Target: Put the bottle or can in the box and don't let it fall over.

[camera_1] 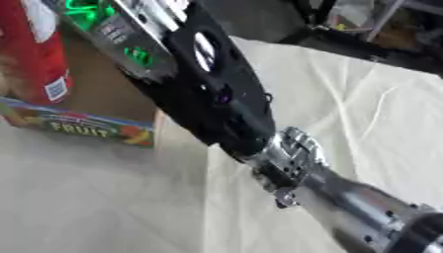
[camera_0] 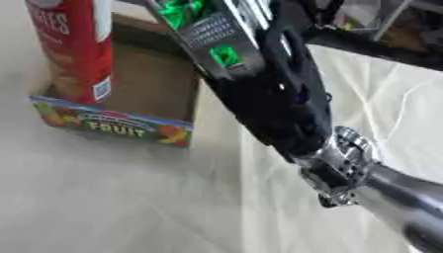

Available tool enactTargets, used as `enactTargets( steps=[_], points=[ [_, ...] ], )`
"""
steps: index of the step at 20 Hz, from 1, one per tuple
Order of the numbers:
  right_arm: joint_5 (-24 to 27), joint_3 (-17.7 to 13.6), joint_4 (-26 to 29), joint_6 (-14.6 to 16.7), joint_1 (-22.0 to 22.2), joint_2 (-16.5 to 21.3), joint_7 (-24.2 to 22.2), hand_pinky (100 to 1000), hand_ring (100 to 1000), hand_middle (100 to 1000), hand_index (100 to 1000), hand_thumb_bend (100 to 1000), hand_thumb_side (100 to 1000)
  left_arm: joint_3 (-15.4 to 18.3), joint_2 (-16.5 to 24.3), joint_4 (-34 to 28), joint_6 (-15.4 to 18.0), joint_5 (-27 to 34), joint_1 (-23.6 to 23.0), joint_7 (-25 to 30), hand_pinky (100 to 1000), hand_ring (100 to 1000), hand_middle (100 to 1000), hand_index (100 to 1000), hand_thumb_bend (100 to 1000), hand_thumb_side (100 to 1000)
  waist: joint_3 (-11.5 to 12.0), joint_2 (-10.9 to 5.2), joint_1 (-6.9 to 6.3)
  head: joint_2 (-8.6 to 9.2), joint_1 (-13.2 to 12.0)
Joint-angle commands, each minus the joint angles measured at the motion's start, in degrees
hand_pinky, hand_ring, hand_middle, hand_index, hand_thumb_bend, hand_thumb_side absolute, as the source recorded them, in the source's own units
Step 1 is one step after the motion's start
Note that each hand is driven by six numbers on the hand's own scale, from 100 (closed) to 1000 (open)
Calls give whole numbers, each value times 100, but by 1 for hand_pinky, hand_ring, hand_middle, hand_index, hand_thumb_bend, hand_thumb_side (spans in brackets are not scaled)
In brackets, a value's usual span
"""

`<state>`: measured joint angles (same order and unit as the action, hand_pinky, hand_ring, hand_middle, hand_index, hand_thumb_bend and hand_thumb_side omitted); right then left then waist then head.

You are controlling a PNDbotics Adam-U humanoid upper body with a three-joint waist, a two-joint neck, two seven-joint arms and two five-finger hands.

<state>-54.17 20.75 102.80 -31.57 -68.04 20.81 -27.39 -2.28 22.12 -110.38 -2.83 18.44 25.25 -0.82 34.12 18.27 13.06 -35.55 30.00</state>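
A tall red can [camera_0: 78,49] hangs in the air, held by my right hand, over the left part of an open cardboard box [camera_0: 112,121], whose front wall carries a fruit picture and the word FRUIT. The can's top is cut off by the picture's upper edge. My right arm rises from the lower right across the picture, and my right hand [camera_0: 212,37], grey with green lights, hangs over the box's right side, just right of the can. Its fingers lie beyond the upper edge, so their grip on the can is hidden. My left hand does not show.
A cream cloth [camera_0: 380,113] covers the table to the right of the box. Bare grey tabletop [camera_0: 104,197] lies in front of the box. Dark frames and clutter [camera_0: 380,44] run along the far edge at the upper right.
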Motion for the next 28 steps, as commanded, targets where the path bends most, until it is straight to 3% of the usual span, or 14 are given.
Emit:
enactTargets(
  steps=[1, 4, 9, 16, 28],
  points=[
    [-48, 77, -226, 20, -126, 10, 79, 324, 551, 607, 607, 100, 100, -4, 80, -140, 0, 2, 82, 21, 806, 1000, 1000, 895, 187, 763, 18, -68, -69, 92, 60],
    [-53, 111, -386, -1, -123, -5, 93, 291, 527, 585, 580, 100, 100, -3, 96, -146, -2, -7, 92, 28, 806, 1000, 1000, 895, 187, 766, 39, -33, -48, 95, 72],
    [64, -6, -420, -163, -197, 77, 514, 275, 509, 572, 582, 100, 100, 10, 120, -131, -13, -31, 38, 23, 808, 1000, 1000, 895, 187, 775, 35, -14, -32, 66, 120],
    [396, -372, -335, -380, -353, 396, 1085, 271, 504, 573, 579, 100, 100, 27, 149, -124, -2, -50, -16, 27, 808, 1000, 1000, 895, 184, 772, -49, -63, -88, -22, 90],
    [362, -261, -1062, -544, -364, 582, 1768, 282, 519, 582, 582, 100, 100, 34, 180, -139, 4, -87, 21, 31, 809, 1000, 1000, 896, 183, 788, 111, 141, -23, 34, 278]
  ],
)
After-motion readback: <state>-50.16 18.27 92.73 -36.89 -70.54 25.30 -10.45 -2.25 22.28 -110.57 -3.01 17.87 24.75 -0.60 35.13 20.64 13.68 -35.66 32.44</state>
